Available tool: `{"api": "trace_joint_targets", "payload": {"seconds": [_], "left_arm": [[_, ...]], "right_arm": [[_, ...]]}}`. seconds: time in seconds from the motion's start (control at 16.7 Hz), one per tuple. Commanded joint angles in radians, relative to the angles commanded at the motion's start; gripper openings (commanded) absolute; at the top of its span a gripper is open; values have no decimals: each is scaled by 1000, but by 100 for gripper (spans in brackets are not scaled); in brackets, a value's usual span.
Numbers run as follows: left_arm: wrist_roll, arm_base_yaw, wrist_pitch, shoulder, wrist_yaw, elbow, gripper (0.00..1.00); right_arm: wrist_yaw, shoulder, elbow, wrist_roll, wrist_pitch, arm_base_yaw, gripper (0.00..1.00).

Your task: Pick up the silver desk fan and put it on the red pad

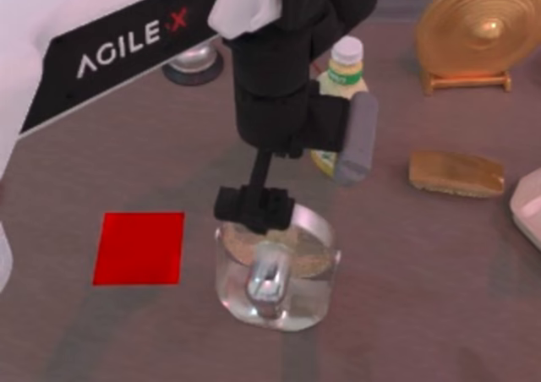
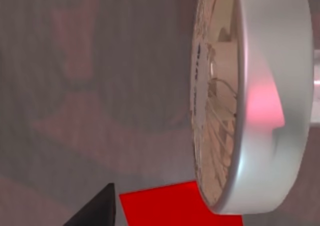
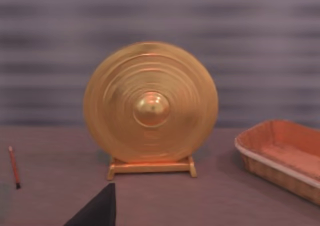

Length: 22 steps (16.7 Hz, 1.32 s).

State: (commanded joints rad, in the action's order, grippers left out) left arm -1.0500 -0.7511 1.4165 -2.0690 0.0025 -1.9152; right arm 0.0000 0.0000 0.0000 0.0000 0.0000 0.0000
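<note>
My left gripper [image 1: 254, 210] is open at the top rim of the silver desk fan [image 1: 275, 268].

I am reaching my left arm in from the table's upper left, and its black fingers are open close to the fan's chrome ring at the upper edge. The fan is standing near the middle of the table, just right of the red pad [image 1: 139, 248] and apart from it, with its hub pointing toward the near edge. In my left wrist view the ring [image 2: 260, 101] is filling the frame, with the pad [image 2: 165, 206] showing beside it. My right arm is sitting parked at the right; its wrist camera is facing a golden ribbed disc [image 3: 150, 106] on a stand, with a basket [image 3: 282, 158] nearby; I cannot tell how its fingers are set. A bottle [image 1: 342, 78] is standing behind the fan.
</note>
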Motion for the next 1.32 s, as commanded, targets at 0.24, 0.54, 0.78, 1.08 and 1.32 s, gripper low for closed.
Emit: {"api": "trace_joint_targets", "payload": {"seconds": [0.24,0.54,0.78,1.08,1.32], "left_arm": [[-3,-3,-68,-1,-1,69,100],[-3,-3,-193,-4,-1,191,100],[-3,-3,-194,-4,-1,192,92],[-3,-3,-194,-4,-1,192,55],[-3,-3,-194,-4,-1,192,25]], "right_arm": [[0,0,0,0,0,0,100],[0,0,0,0,0,0,100],[0,0,0,0,0,0,100],[0,0,0,0,0,0,100],[0,0,0,0,0,0,100]]}}
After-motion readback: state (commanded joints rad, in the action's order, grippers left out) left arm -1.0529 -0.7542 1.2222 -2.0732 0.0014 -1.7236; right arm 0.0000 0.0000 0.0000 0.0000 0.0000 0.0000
